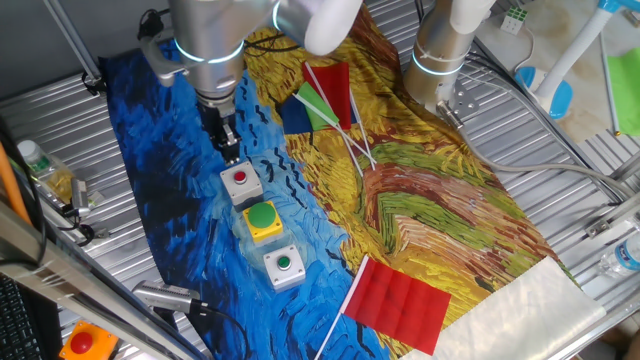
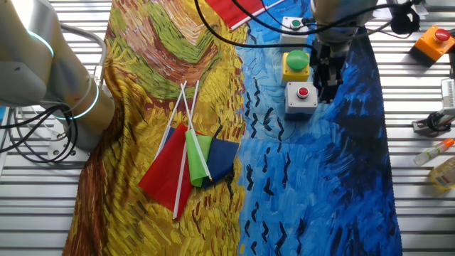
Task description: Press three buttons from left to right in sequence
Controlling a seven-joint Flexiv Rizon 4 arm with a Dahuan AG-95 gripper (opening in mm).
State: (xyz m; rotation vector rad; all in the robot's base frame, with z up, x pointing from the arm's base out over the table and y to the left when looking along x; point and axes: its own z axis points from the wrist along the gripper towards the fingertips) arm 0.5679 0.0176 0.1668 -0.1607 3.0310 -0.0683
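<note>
The desk [image 1: 560, 160] is ribbed metal, covered across its middle by a painted cloth [image 1: 420, 220], blue on one side and yellow-brown on the other. No open containers show; a small bottle [image 1: 35, 160] lies at the desk's left edge in one fixed view.

On the blue half, three button boxes stand in a short row, close together. The grey box with small red button [image 1: 240, 182] is nearest the arm; next the yellow box with large green button [image 1: 263, 220]; then the grey box with small green button [image 1: 284, 266]. Each button sits centred on a square lid.

The end effector [image 1: 228, 148] hangs upright just beside the red-button box, its dark fingers pointing down at the cloth next to it; whether the fingers are apart or together cannot be told in either view.

Further right, a bundle of flags [image 1: 325, 95] on white sticks lies on the yellow half, and a single red flag [image 1: 400, 305] lies near the cloth's front edge. An orange box with a red button [image 1: 82, 342] sits off the cloth at the desk's corner. A second arm's grey base [image 1: 440, 60] stands at the far edge.
</note>
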